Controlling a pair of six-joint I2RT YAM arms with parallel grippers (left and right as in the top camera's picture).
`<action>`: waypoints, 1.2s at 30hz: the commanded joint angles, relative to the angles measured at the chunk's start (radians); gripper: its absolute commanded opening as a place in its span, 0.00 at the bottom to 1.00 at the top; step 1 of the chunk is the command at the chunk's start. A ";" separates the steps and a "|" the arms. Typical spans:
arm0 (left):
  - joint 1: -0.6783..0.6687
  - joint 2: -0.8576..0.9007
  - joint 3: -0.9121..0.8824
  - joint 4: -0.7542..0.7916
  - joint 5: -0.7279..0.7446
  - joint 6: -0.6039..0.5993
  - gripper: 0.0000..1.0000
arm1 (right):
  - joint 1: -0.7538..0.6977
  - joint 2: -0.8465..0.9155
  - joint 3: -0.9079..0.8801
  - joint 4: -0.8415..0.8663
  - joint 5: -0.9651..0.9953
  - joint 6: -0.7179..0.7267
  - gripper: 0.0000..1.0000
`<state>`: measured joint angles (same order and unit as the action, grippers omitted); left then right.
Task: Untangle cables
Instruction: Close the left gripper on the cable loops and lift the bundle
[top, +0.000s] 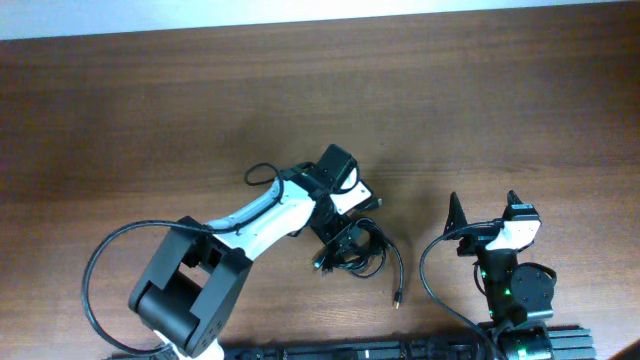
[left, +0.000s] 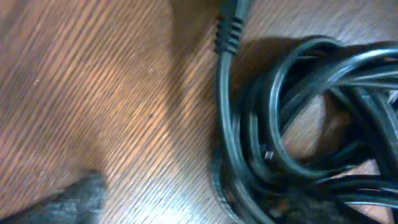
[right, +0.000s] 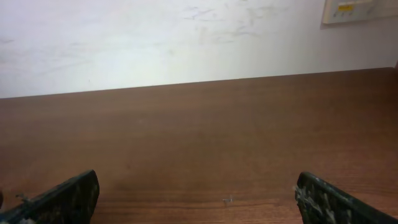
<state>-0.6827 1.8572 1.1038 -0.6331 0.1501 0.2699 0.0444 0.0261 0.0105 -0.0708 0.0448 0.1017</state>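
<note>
The cables (top: 362, 250) lie as a bunch of thin black loops on the wooden table, and one loose end curves out to a small plug (top: 397, 297). My left gripper (top: 338, 243) is down at the bunch's left edge. In the left wrist view the loops (left: 298, 106) fill the right side and a plug (left: 230, 31) points to the top. The left gripper (left: 186, 208) is open; one finger (left: 78, 199) rests on bare wood and the other is hidden among the loops. My right gripper (top: 484, 210) stands open over bare table, apart from the bunch, with nothing between its fingers (right: 68, 199).
The table (top: 150, 120) is dark brown wood, with a pale wall (right: 186, 37) beyond its far edge. Thicker black arm wires (top: 425, 265) loop at the left base (top: 95, 270) and beside the right arm.
</note>
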 joint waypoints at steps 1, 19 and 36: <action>-0.004 0.104 -0.008 0.021 -0.043 -0.006 0.75 | -0.006 -0.007 -0.005 -0.008 0.013 -0.005 0.99; -0.004 0.121 0.070 0.053 -0.042 -0.008 0.00 | -0.006 -0.007 -0.005 -0.008 0.013 -0.005 0.99; -0.004 -0.268 0.190 0.187 -0.043 -0.008 0.00 | -0.006 -0.007 -0.005 -0.004 0.013 -0.005 0.99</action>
<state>-0.6926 1.6684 1.2644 -0.4694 0.1108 0.2543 0.0444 0.0261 0.0105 -0.0704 0.0448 0.1013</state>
